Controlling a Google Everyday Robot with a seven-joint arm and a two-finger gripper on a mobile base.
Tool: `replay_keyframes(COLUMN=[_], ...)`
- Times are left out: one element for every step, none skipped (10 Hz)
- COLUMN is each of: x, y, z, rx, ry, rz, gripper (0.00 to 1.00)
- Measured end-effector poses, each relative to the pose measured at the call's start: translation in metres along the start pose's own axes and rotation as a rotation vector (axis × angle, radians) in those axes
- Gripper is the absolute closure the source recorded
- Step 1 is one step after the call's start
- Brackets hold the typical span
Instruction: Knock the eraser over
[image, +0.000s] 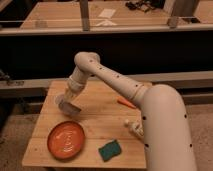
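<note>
My gripper (67, 106) is over the left part of the wooden table (100, 107), behind the orange plate. It hangs from the white arm (115, 82), which reaches in from the lower right. A grey blocky shape sits at the gripper's tip. I cannot tell whether it is the eraser or part of the gripper. No other thing on the table clearly reads as the eraser.
An orange plate (66, 139) lies at the front left. A green sponge (109, 149) lies near the front edge. A thin orange stick (126, 103) lies right of centre. A small pale object (133, 127) sits beside the arm's base. A dark railing runs behind the table.
</note>
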Motion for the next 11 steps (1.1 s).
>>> replay_keyframes(x=[-0.002,-0.004,-0.007,-0.007,-0.008,-0.011,-0.015,-0.016,-0.017,-0.018,-0.019], y=[-0.002,-0.004,-0.006,-0.007,-0.007,-0.009,-0.010,-0.010,-0.009,-0.010,-0.010], z=[0.001,0.002,0.003,0.003,0.003,0.004,0.006,0.005,0.005,0.005,0.005], rx=[-0.003,-0.007,-0.012,-0.015,-0.017,-0.024,-0.031,-0.034,-0.036,-0.037,-0.040], ry=[-0.003,-0.007,-0.011,-0.013,-0.015,-0.021,-0.028,-0.030,-0.035,-0.037,-0.040], rz=[-0.007,-0.014,-0.021,-0.024,-0.026,-0.033,-0.038,-0.039,-0.040,-0.041,-0.043], gripper=[0.93,0.93,0.93,0.93,0.93,0.93,0.93,0.93,0.93,0.93,0.93])
